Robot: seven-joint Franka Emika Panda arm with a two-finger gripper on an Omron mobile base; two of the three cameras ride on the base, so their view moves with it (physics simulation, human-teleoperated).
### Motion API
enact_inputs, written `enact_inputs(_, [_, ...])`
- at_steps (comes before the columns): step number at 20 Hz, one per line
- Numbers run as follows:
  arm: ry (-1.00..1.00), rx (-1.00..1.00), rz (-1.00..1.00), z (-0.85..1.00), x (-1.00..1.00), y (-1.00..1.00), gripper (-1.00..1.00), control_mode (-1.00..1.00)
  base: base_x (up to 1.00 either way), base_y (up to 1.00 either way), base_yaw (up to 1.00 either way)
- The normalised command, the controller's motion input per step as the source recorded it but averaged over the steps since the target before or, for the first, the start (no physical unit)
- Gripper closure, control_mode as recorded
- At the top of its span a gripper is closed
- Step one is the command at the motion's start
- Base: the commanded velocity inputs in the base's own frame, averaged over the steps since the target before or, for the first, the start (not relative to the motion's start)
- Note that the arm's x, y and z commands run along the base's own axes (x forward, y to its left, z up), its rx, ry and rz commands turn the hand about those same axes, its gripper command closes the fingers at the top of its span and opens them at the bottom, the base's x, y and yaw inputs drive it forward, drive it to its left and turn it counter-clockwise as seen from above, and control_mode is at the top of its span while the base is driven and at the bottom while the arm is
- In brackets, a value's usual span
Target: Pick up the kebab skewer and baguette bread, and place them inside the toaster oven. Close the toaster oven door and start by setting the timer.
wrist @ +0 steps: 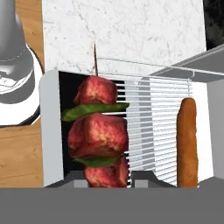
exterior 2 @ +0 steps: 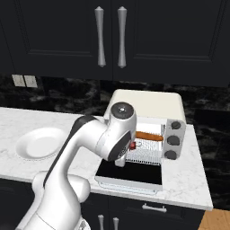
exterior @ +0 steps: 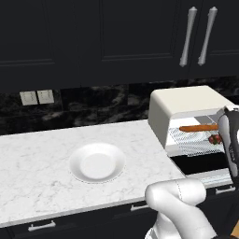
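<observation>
Holding a thin wooden kebab skewer threaded with dark red meat chunks and green leaves (wrist: 99,133), the tool (wrist: 108,181) is closed narrow on its lower end, the pointed tip aimed past the wire rack (wrist: 151,127). Item sits at the mouth of the cream-white boxy toaster oven (exterior: 184,105), apparently over the front of the rack. Long orange-brown baguette bread (wrist: 188,142) already lies on the rack, well to one side. Dark glass toaster oven door (exterior 2: 134,173) is folded down flat over the white marble surface (exterior: 42,158). Recommended handling: lower until the chunks rest on the wires, parallel to the loaf, then release and withdraw straight back clear of the door.
</observation>
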Motion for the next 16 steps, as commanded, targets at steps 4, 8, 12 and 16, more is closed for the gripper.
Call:
enact_inputs(4, [0.0,0.0,0.0,-0.01,0.44,-0.01,1.0,-1.0,0.0,0.0,0.0])
enact_inputs(8, [0.0,0.0,0.0,-0.08,0.44,0.0,1.0,-1.0,0.0,0.0,0.0])
enact_inputs(12, [0.0,0.0,0.01,-0.15,0.41,0.0,1.0,-1.0,0.0,0.0,0.0])
enact_inputs(16, [0.0,0.0,0.01,-0.3,0.36,0.0,1.0,-1.0,0.0,0.0,0.0])
